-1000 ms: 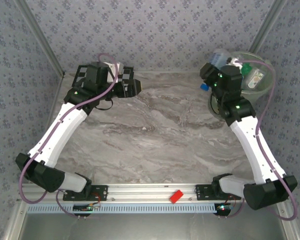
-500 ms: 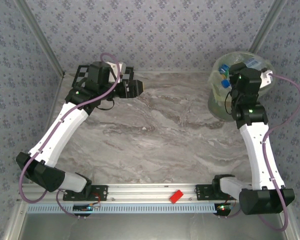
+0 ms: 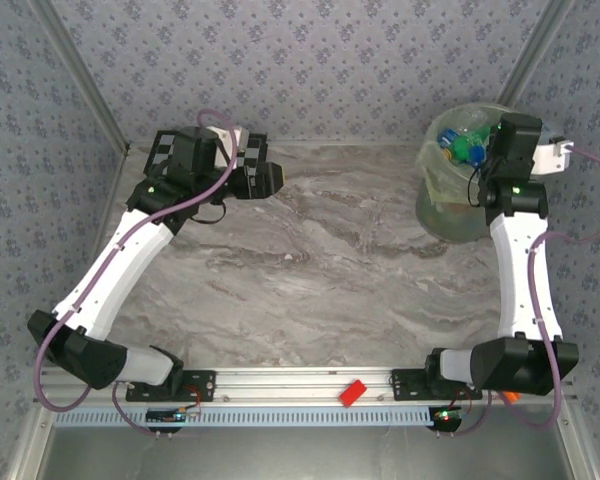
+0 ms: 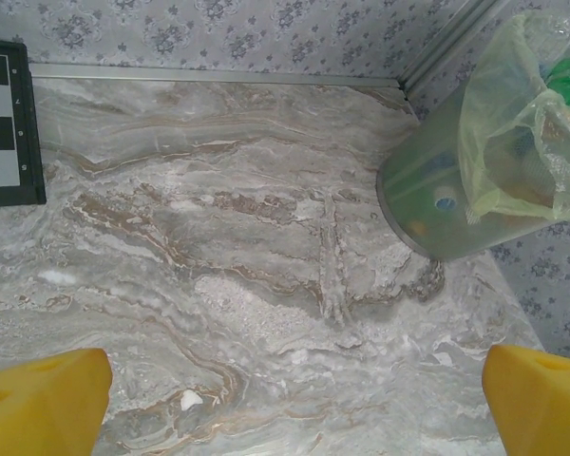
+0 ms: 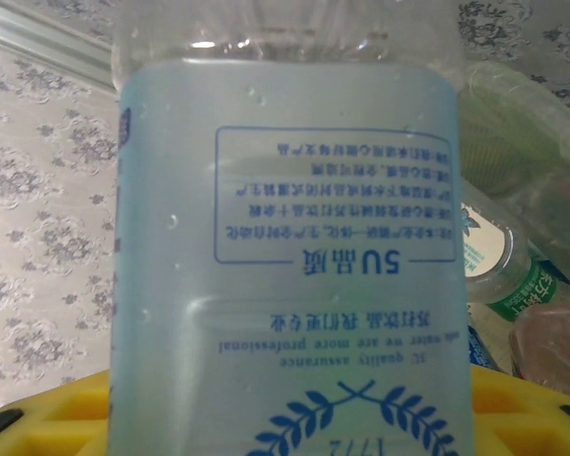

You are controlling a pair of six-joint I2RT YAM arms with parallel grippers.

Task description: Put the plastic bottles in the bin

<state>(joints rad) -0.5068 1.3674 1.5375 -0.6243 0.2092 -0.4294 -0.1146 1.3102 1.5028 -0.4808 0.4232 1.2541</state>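
1. Over the last second, your right arm swung from the left rim of the bin (image 3: 448, 215), at the upper right of the top view, to a spot over its mouth. The wrist ended up toward the bin's right side.
2. The right gripper (image 5: 290, 423) kept its hold throughout. It stayed clamped on a clear bottle (image 5: 290, 266) with a pale blue label. In the right wrist view that bottle took up the middle of the frame, its print upside down, with the yellow fingers (image 5: 57, 413) at the bottom edge on either side of it.
3. So the bottle was carried above the bin but not yet let go. Behind it, at the right of that frame, other bottles (image 5: 494, 252) already lay inside.
4. Your left gripper (image 4: 290, 408) did not change. Its fingers stood wide apart with nothing between them, at the upper left of the top view. Its camera looked across the marble table (image 4: 218, 237) past the chequered board (image 4: 0, 123) to the bin and its liner (image 4: 513, 123) at the upper right.
5. The carry looked finished to me, and only the release remained. Parting the fingers there should have dropped the bottle onto the pile.
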